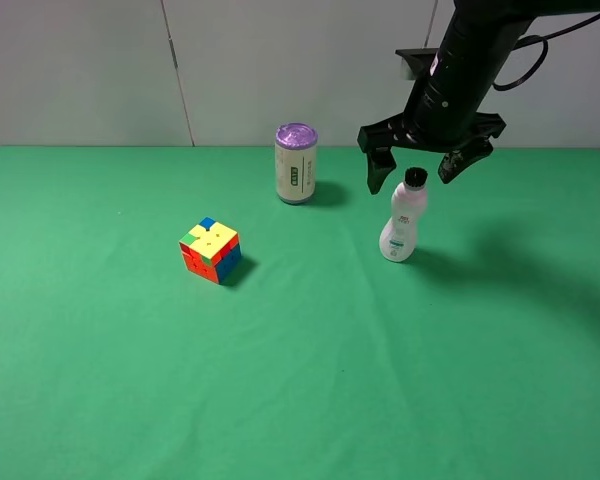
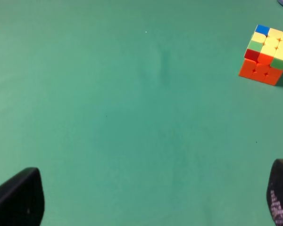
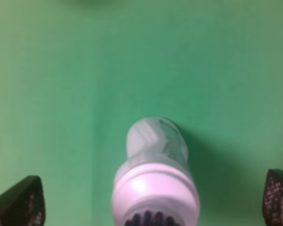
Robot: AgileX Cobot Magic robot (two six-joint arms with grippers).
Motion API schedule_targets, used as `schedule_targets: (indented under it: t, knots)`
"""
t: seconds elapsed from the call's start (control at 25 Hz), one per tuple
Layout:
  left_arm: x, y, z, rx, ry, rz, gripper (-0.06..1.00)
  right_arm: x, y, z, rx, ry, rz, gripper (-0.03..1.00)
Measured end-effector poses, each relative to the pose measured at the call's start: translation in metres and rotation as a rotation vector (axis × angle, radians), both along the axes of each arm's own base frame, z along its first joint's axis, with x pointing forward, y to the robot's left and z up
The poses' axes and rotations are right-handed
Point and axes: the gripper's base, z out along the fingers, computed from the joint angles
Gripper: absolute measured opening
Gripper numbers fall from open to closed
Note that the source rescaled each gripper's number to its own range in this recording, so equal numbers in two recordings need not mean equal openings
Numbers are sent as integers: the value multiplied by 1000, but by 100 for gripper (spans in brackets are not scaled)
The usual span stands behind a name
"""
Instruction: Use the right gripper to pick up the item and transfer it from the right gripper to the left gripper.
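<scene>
Right pincer (image 1: 413,180): prongs spread wide, holding nothing. It hangs directly over the white bottle (image 1: 402,225), with a prong tip on either side at about the level of the black cap (image 1: 416,177) and no contact that I can see. The right wrist view confirms this: the bottle sits between the two prong tips, with open green worktop (image 1: 380,380) on both sides of it.

Left pincer (image 2: 148,200): prongs apart, empty, over bare worktop, with the puzzle cube (image 2: 265,54) off to one side. This arm does not appear in the high view.

The white bottle stands upright toward the far right corner, well in from the right edge. The can (image 1: 296,163) stands near the middle of the far edge, well apart from the bottle, and the puzzle cube lies left of centre.

Step in hand, in my judgement: the pick-up, not yet made. I would lower straight down, keeping the bottle centred, until the prongs pass the cap and reach the narrow waist, then close there. A grip that high leaves the lower body free for the left pincer to take. The main risk is a prong clipping the cap on the way down and tipping the bottle.

Containers: the bottle is capped and its wall is opaque, so I cannot tell its contents. The can's purple lid (image 1: 297,133) is on, so its contents are likewise unseen.
</scene>
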Motion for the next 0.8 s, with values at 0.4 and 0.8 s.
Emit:
schedule_targets:
  t: [0.4, 0.8]
  knots:
    - [0, 0, 0, 0, 0, 0, 99, 10, -7, -23, -34, 45, -25, 100]
    - [0, 0, 0, 0, 0, 0, 99, 13, -4, -40, -35, 88, -30, 100]
